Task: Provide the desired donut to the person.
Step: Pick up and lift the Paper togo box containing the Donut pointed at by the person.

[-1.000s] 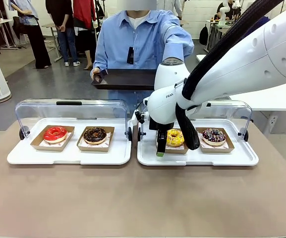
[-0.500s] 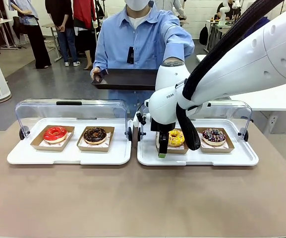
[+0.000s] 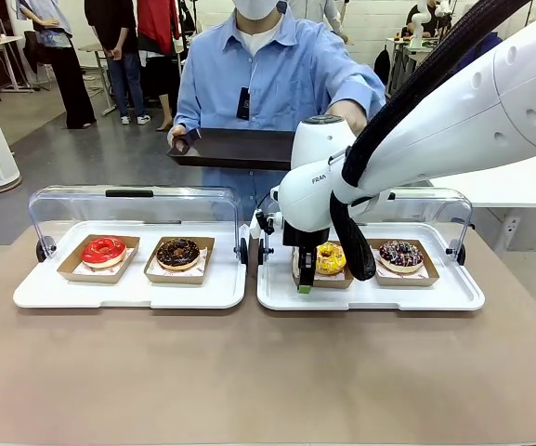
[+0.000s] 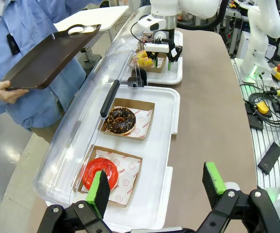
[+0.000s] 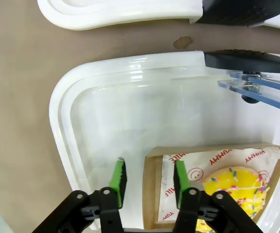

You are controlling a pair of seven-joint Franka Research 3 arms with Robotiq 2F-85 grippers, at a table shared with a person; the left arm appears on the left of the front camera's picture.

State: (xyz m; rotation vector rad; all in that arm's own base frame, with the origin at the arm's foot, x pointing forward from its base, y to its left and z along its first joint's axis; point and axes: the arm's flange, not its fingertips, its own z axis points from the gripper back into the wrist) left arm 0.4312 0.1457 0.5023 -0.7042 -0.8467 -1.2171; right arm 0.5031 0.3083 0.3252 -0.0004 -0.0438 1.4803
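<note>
The yellow sprinkled donut [image 3: 331,257] lies in a brown cardboard tray [image 5: 152,194] on the right white tray [image 3: 379,297]. My right gripper [image 3: 305,274] hangs down at that cardboard tray's left end. In the right wrist view its jaws [image 5: 148,177] stand half closed astride the cardboard wall, with a gap on both sides. The person [image 3: 268,74] in a light blue shirt stands at the far side and holds a dark serving tray [image 3: 235,147]. My left gripper [image 4: 156,184] is open and holds nothing, beyond the left end of the left white tray [image 4: 171,145].
A red donut [image 3: 103,251] and a chocolate donut [image 3: 177,252] sit in cardboard trays on the left white tray [image 3: 128,293]. A dark sprinkled donut [image 3: 400,254] lies right of the yellow one. Both white trays have clear lids [image 3: 133,200] raised at the back. Bare brown table lies in front.
My right gripper's jaws have narrowed from wide open and shifted slightly right around the cardboard tray's wall. The person's outstretched arm has drawn back a little.
</note>
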